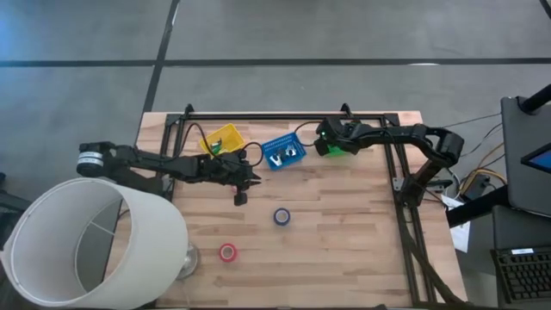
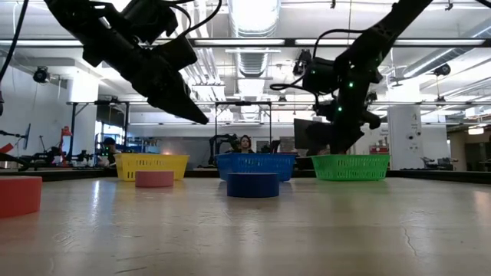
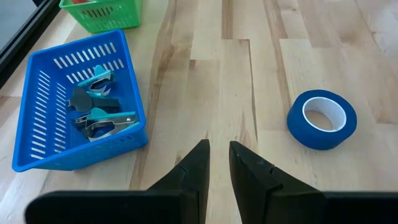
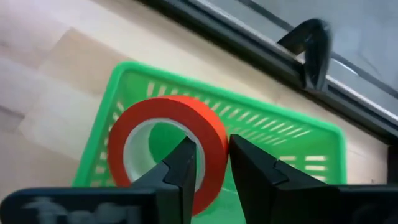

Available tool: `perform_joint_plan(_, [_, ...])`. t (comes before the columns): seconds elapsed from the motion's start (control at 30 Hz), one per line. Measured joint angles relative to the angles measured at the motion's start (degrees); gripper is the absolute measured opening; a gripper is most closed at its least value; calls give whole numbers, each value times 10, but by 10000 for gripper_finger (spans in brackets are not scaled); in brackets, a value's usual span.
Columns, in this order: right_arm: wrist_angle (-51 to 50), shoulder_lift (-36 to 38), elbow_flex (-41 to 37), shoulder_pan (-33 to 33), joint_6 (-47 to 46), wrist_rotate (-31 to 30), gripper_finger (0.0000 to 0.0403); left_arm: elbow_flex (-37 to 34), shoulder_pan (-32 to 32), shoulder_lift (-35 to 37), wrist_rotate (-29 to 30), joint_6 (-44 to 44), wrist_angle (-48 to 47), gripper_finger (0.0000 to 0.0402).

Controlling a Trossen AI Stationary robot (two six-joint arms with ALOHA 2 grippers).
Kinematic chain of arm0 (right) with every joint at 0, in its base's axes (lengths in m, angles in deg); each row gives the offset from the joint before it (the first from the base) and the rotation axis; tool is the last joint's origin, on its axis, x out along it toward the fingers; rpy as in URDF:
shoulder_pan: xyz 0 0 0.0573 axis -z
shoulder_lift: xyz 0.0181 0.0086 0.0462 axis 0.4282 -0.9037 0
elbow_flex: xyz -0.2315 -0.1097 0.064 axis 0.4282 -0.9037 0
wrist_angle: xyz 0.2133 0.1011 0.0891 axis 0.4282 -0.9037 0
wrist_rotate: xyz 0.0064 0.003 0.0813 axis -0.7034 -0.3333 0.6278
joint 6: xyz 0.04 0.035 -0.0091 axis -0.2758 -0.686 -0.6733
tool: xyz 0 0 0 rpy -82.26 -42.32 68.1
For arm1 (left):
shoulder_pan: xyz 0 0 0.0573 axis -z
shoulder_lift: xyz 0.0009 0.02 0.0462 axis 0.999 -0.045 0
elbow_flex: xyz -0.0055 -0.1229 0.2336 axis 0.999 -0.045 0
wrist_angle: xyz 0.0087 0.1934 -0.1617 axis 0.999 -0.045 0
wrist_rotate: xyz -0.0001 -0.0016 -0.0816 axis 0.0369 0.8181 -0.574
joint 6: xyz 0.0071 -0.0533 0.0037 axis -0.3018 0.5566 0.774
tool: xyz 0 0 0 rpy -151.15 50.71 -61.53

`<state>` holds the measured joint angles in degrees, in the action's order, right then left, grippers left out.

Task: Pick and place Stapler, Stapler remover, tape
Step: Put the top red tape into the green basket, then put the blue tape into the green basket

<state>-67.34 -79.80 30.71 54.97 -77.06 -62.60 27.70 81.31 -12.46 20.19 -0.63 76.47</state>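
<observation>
— Red tape roll [image 4: 166, 146] pinched through its wall by the right gripper [image 4: 212, 163], hanging right over the green basket [image 4: 292, 140]. Gripper tilted, not straight down.

— And the left gripper [image 3: 217, 155]? Nearly closed, nothing held, above bare wood.

— Blue tape roll [image 3: 322, 118] at about two o'clock from those tips, flat, hole up. Nearer the left arm by far.

— Farther off, at ten o'clock: blue basket [image 3: 37, 112], staple removers [image 3: 99, 106] inside.

My gripper [image 3: 217, 155] hangs nearly shut over bare wood. Blue tape [image 3: 321, 119] lies at two o'clock, a blue basket [image 3: 40, 121] of staple removers [image 3: 99, 109] at ten.
</observation>
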Motion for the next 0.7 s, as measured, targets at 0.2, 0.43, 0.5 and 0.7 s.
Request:
perform_joint_plan(0.2, [-1,0,-8,2,7,26,120,0,0,0,0,0,0,64])
perform_joint_plan(0.43, [-4,0,-7,1,4,27,158,0,0,0,0,0,0,64])
perform_joint_plan(0.5, [-4,0,-1,-4,4,27,165,0,0,0,0,-1,0,64])
perform_joint_plan(0.7, [-6,19,28,-36,14,27,171,0,0,0,0,-10,0,64])
